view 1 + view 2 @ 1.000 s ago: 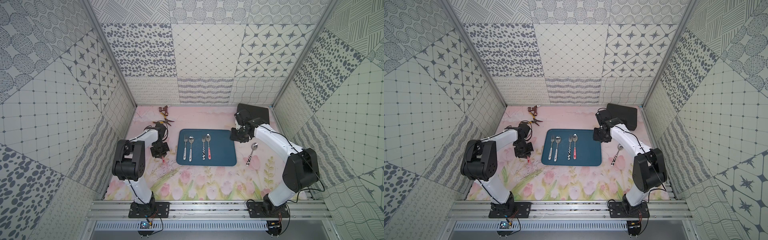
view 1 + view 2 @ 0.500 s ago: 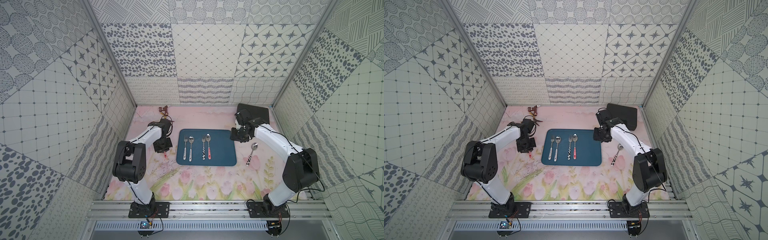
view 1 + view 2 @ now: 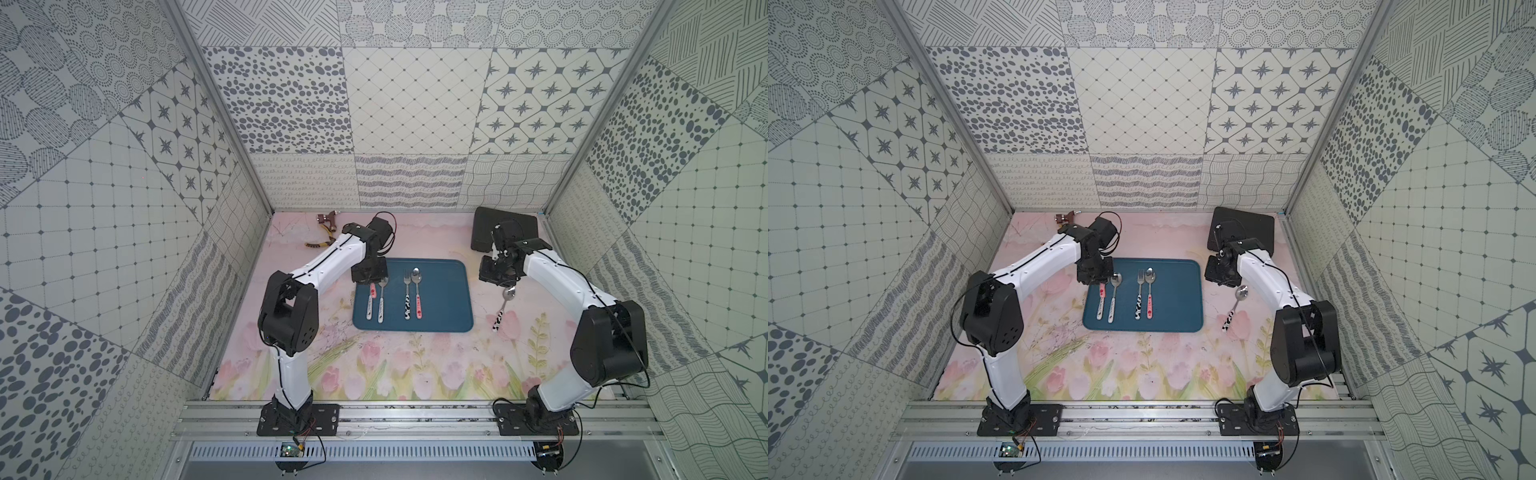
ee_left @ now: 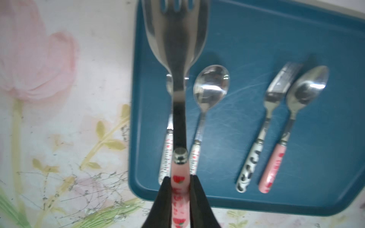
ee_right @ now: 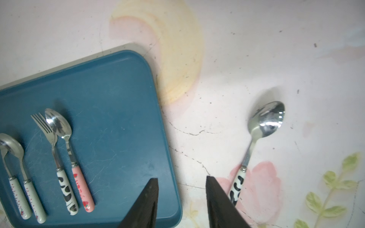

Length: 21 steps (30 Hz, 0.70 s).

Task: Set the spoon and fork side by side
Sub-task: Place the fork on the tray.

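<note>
Left gripper (image 4: 180,178) clamps the pink-handled fork (image 4: 175,49) over the tray (image 4: 246,49) at its nine-o'clock edge, a white-handled pair (image 4: 211,84) lying right beneath. Right gripper (image 5: 181,181) hangs, jaws apart; the cow-patterned spoon (image 5: 264,122) lies beyond the tray's three o'clock.

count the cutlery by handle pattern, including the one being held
white speckled handles: 2 (leftmost piece on blue plastic tray, steel spoon)
cow-print handles: 2 (steel fork, off-tray spoon)
pink strawberry handles: 2 (held fork, tray spoon)
total: 6
</note>
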{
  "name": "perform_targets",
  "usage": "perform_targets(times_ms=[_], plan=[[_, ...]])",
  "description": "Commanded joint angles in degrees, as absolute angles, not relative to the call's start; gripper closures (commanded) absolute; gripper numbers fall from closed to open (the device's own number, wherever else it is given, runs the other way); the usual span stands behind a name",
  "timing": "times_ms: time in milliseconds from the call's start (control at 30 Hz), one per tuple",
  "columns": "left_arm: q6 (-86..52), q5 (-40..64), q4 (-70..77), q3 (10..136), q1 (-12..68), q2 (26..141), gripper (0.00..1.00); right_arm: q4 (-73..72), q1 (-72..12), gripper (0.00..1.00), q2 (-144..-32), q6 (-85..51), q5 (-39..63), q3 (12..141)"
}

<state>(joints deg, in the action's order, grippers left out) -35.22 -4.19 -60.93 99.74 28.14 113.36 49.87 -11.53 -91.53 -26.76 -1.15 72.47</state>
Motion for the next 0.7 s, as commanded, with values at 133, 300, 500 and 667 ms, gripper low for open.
perform_targets(times_ms=[133,300,500,667], plan=[[-37.8,0.6,-75.3,126.0,39.7,130.6,1.0,47.8,-7.8,0.56,-87.6,-27.0,-1.2,70.0],[-39.4,2.8,-78.4,136.8,43.9,138.2,1.0,47.1,-7.6,0.56,-87.1,-27.2,-0.5,69.3],[-42.1,5.8,-77.7,138.3,45.9,140.8,1.0,46.6,-7.5,0.56,-86.8,-27.2,0.5,68.6],[-44.9,5.6,-79.1,138.1,46.5,142.4,1.0,46.4,-7.5,0.56,-86.8,-27.4,1.7,68.5]])
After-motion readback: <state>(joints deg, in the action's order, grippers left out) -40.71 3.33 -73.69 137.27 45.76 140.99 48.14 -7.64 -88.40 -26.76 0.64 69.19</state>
